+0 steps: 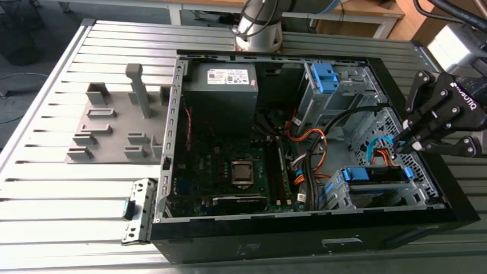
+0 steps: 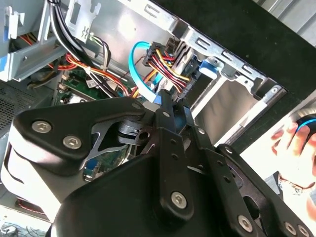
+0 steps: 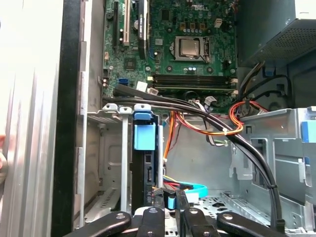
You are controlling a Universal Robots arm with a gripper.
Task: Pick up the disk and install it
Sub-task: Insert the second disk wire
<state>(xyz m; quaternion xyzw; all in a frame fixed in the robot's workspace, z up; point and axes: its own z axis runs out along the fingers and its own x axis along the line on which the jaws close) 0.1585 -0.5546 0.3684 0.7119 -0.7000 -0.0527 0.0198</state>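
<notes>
The disk (image 1: 377, 174), black in a blue carrier frame, sits in the lower drive cage of the open computer case (image 1: 304, 240), near the exterior view's right. In the first wrist view the disk (image 3: 146, 168) stands edge-on in the cage, with its blue tab on the side toward the motherboard. My gripper (image 1: 407, 145) hangs just above the cage among orange and blue cables. In both wrist views its fingers are closed around the plug of a light blue data cable (image 3: 170, 200), close to the disk's connector edge. The gripper (image 2: 169, 100) shows the same closed grip.
A grey power supply box (image 1: 224, 85) and the motherboard (image 1: 236, 165) fill the case's middle. An upper bay holds a bare blue bracket (image 1: 325, 77). Thick black cables (image 3: 222, 128) cross the case. A grey fixture (image 1: 114, 123) stands on the slatted table. A person's hand (image 2: 296, 138) is outside the case.
</notes>
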